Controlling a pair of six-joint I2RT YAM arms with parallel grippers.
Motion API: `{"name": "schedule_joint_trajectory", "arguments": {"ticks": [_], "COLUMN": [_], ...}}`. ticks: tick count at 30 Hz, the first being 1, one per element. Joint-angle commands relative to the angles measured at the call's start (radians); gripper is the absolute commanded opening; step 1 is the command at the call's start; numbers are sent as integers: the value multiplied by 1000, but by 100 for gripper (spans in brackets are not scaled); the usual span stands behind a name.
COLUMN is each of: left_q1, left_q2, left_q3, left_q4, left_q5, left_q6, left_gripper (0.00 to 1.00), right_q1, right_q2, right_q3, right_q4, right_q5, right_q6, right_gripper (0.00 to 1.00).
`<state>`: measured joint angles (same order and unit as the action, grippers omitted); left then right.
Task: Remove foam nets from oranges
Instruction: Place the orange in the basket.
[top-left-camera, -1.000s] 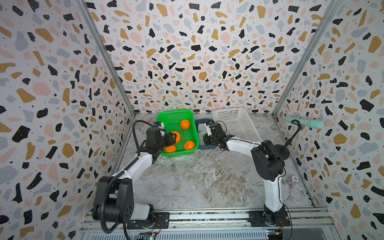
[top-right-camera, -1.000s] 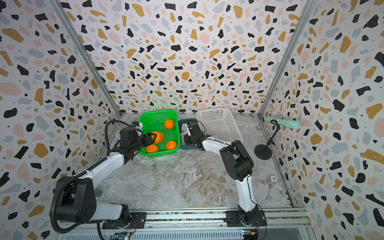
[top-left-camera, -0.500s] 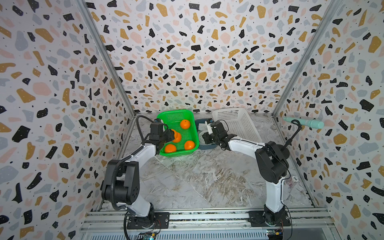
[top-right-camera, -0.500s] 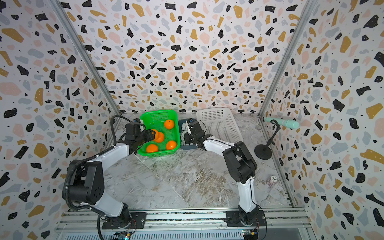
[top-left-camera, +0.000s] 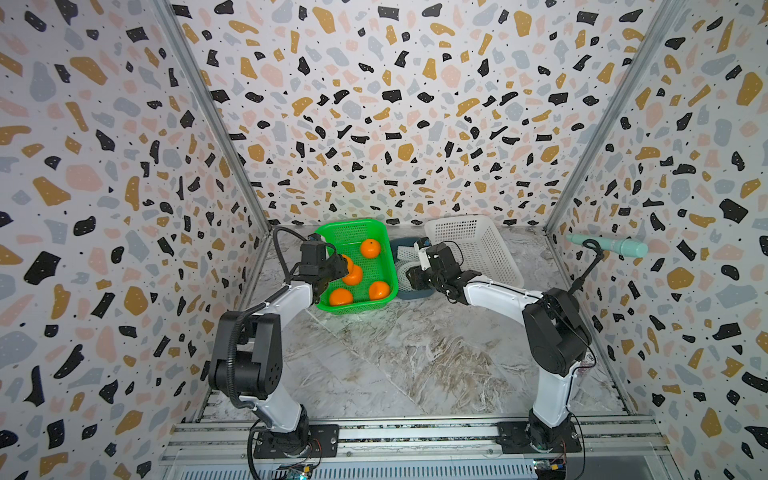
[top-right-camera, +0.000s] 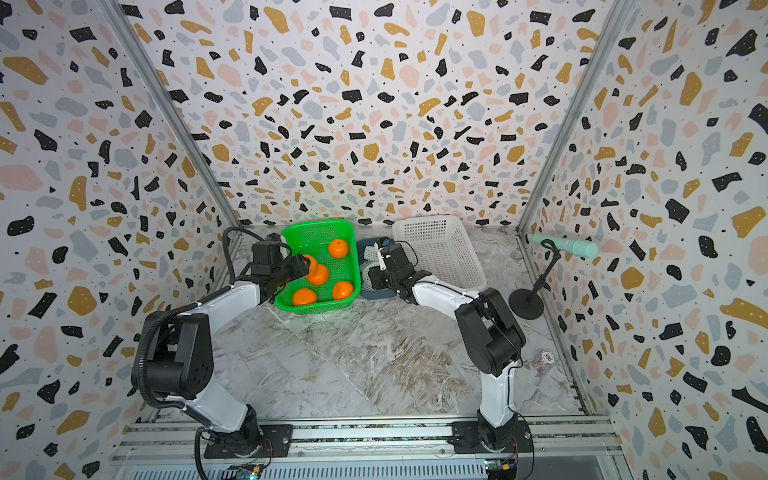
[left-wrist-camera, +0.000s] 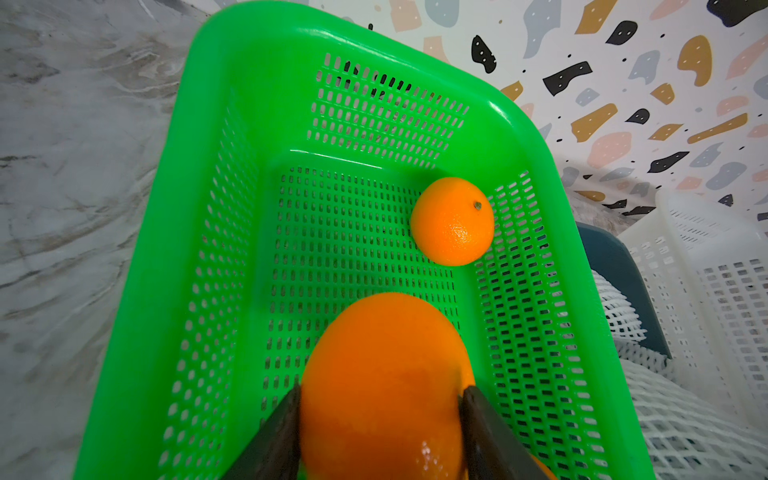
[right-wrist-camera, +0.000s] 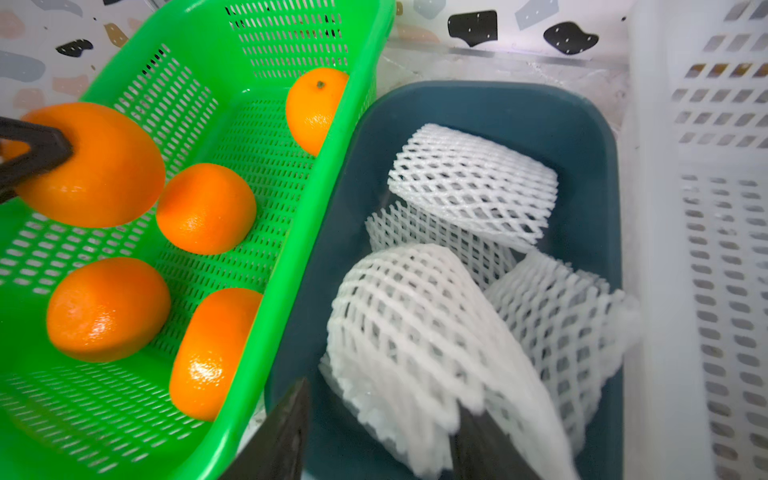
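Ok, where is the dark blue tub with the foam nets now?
In both top views the dark blue tub sits near the back wall, between the green basket on the robot's left and the white basket on its right.

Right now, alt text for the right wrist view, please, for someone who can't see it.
A blue tub holds white foam nets, one lying between the right gripper's open jaws. Beside it, a green basket holds four bare oranges; the left gripper grips a fifth orange over it.
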<state>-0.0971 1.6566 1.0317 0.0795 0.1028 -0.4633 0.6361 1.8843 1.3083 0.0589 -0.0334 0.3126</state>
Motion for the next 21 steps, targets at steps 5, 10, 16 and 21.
{"name": "schedule_joint_trajectory", "arguments": {"ticks": [5, 10, 16, 21], "left_q1": [16, 22, 28, 30], "left_q2": [-6, 8, 46, 74], "left_q3": [57, 79, 108, 126], "left_q4": [4, -2, -5, -6], "left_q5": [-10, -15, -22, -25], "left_q6": [11, 14, 15, 21], "left_gripper": [57, 57, 57, 57], "right_q1": [7, 7, 5, 2], "right_q2": [-87, -123, -125, -135], "right_q3": [-27, -48, -20, -13], "right_q4": [-20, -15, -70, -141], "right_q5": [11, 8, 0, -18], "right_q6": [12, 18, 21, 34], "right_gripper": [52, 52, 64, 85]}}
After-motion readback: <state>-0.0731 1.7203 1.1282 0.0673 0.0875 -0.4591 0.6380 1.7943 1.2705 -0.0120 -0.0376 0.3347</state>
